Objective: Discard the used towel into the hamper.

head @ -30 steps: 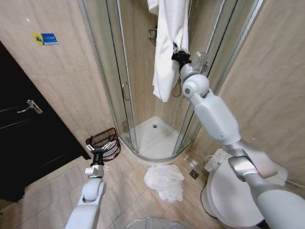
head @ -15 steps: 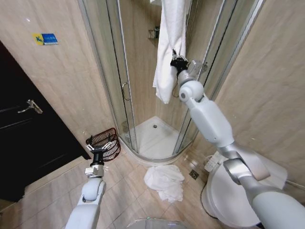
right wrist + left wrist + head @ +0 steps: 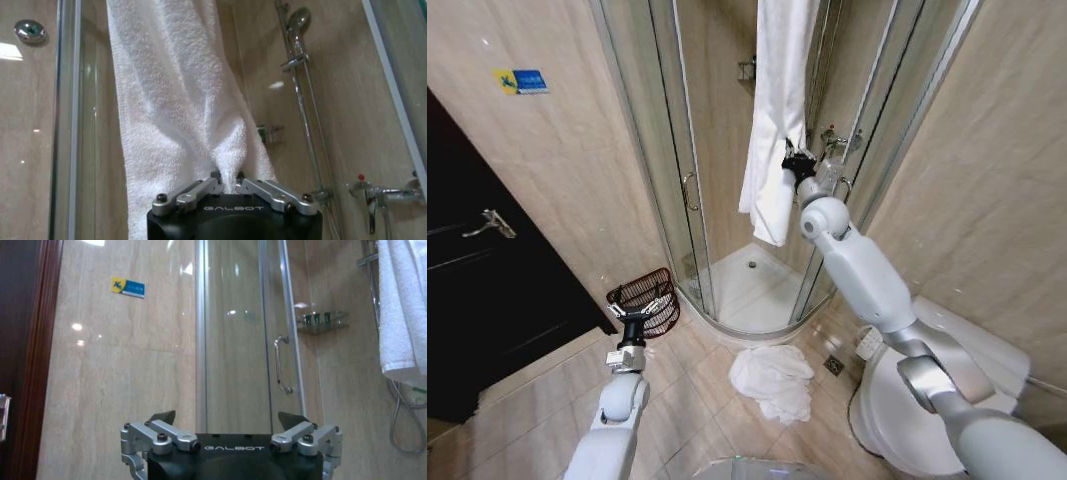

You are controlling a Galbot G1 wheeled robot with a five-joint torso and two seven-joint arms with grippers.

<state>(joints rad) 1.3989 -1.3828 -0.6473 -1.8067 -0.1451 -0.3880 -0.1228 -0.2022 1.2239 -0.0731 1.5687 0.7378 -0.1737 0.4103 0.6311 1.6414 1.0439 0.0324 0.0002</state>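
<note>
The right gripper (image 3: 789, 160) is up high inside the glass shower, pinched tight on a fold of the long white fluffy towel (image 3: 772, 110) that hangs down there. The left gripper (image 3: 635, 312) is low near the floor with its fingers spread wide and nothing in them. Just past it, the small round dark reddish-brown wire hamper (image 3: 649, 297) sits on the tiled floor by the wall, beside the shower door.

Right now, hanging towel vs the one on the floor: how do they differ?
The hanging towel drapes long and vertical inside the shower; the floor towel lies crumpled in a heap on the tiles outside it. The right gripper is pinched on the hanging towel; nothing touches the floor towel. The left gripper is open by the hamper. Both towels are white terry.
</note>
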